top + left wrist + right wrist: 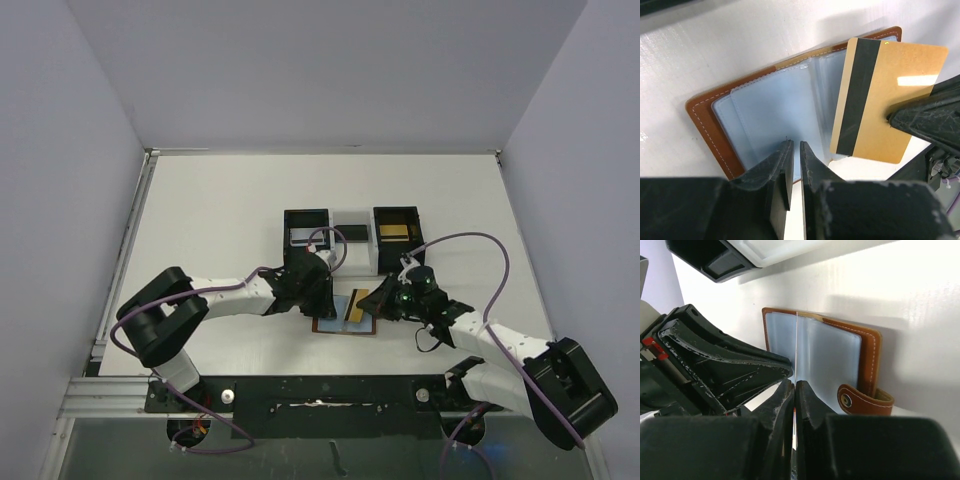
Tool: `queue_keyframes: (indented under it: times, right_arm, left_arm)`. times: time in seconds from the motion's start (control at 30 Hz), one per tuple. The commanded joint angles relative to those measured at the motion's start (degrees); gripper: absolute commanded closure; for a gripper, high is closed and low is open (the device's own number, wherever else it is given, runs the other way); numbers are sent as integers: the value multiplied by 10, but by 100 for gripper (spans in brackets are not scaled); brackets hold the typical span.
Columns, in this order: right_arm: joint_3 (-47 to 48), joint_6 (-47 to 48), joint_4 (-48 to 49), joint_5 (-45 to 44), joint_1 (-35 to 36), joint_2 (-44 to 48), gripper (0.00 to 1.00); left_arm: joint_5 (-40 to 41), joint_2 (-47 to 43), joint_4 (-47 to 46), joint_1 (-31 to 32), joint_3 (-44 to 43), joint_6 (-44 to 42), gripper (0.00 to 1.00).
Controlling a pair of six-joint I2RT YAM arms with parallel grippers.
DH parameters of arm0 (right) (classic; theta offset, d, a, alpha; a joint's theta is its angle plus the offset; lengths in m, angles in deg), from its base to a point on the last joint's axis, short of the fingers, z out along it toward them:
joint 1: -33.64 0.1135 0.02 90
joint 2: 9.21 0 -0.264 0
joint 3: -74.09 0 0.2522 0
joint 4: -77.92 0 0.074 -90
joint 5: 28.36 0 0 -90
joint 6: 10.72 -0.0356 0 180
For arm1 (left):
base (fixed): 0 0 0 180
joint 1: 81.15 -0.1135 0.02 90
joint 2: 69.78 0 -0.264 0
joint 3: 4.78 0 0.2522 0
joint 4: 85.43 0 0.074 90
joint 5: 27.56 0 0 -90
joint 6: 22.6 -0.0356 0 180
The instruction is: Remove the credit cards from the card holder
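The three-compartment tray (352, 215) stood at the far side of the white surface (220, 220). Its left black compartment held a pale card (303, 237), the white middle one a dark card (352, 232), and the right black one a yellowish card (396, 233).

Just nearer than the tray, between the two arms, the card holder (765, 105) lay open and flat on the surface. Its brown leather was underneath, its blue-grey pockets faced up, and its snap tab (860, 400) stuck out at one side.

The right claw (794, 385) was closed tight on one edge of a gold card (900, 62) with a black stripe. It held the card tilted over the right half of the open holder. Whether the card's lower corner touched a pocket could not be told.

The left claw (794, 145) was nearly closed, with only a thin slit between its jaws. Its tips sat on the pocket at the holder's near edge. No card showed in it, and it was unclear whether it nipped any of the pocket.
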Motion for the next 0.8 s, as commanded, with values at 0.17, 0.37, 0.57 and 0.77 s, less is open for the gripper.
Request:
queue_keyframes:
  times: [0.17, 0.37, 0.57, 0.77]
  right_arm:
    - [67, 86, -78, 10, -9, 20, 100]
    - [60, 95, -23, 8, 7, 21, 100]
    - [72, 91, 15, 33, 19, -62, 100]
    - [77, 73, 4, 6, 32, -92, 100]
  left_arm:
    - [-2, -45, -10, -4, -1, -23, 82]
    - [14, -70, 4, -6, -7, -26, 77]
    - [56, -111, 23, -12, 1, -30, 74]
    - [81, -172, 37, -37, 34, -29, 68]
